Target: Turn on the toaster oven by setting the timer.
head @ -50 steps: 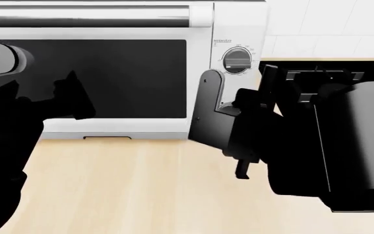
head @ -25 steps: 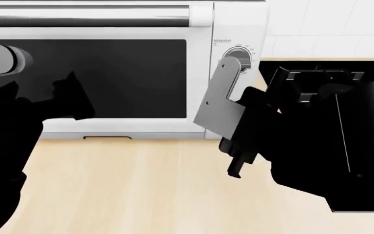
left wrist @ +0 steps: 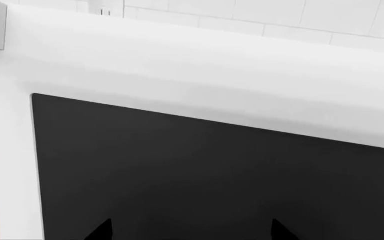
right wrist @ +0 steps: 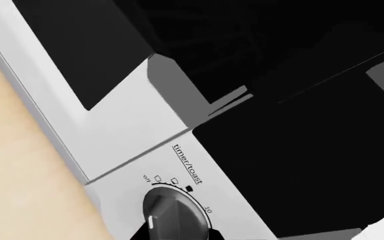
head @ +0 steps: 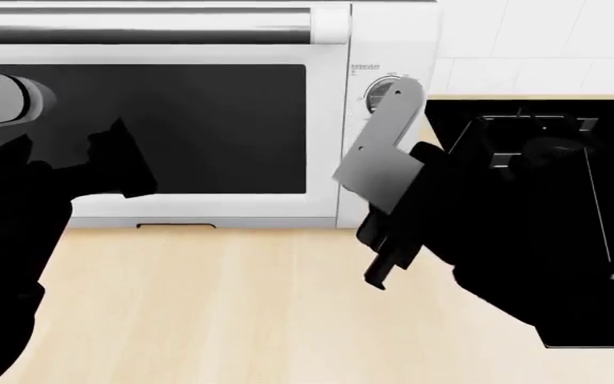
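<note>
The white toaster oven (head: 382,40) stands at the back of the counter, with a dark glass door (head: 211,128) and a silver bar handle (head: 137,26). In the right wrist view its grey knob (right wrist: 175,215), labelled timer/toast, lies between my right gripper's (right wrist: 176,236) fingertips (right wrist: 138,235). They press against its two sides. The knob's white mark points near "off". In the head view a grey link (head: 382,160) of my right arm covers the lower knob and part of the upper one. My left gripper (left wrist: 190,232) is open and empty, close before the door, and also shows in the head view (head: 121,164).
A black gas hob (head: 520,124) sits right of the oven, mostly behind my right arm. The light wooden counter (head: 211,304) runs in front of the oven. A white tiled wall (head: 542,40) is behind.
My right arm's grey link has swung up and to the right, turning clockwise, and now covers part of the upper knob that showed before. My left arm has not moved.
</note>
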### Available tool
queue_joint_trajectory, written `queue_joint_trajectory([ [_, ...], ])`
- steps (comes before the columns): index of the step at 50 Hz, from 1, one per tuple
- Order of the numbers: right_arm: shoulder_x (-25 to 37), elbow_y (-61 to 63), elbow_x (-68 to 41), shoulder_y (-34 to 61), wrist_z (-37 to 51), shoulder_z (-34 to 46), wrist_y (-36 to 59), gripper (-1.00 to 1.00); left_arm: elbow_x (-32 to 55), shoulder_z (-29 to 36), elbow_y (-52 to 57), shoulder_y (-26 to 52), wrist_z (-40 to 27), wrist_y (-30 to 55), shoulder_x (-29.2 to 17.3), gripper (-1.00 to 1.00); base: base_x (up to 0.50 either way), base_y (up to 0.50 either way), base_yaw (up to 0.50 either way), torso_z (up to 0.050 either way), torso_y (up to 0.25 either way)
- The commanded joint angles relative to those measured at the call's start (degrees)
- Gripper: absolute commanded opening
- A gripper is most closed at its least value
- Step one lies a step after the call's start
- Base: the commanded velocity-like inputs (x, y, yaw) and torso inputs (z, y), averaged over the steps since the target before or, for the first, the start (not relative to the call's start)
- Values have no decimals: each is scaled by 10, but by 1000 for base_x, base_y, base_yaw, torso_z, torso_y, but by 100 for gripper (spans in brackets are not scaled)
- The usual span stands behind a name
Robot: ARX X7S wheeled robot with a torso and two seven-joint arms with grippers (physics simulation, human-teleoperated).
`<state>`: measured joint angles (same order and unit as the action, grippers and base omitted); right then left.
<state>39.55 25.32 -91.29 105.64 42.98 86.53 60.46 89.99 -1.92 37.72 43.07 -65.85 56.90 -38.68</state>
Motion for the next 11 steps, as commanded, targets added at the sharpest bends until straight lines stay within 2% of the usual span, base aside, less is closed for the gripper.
queue_joint_trajectory([
  [1,4,-8,48,7,15,-55,-16,-100,1,2,1,0,-1,-2,-1,100,0,0,0,0,0],
  [11,11,-9,53,1,6,-62,-30,-100,1,3,1,-1,-1,-4,-2,100,1,2,4,0,0],
])
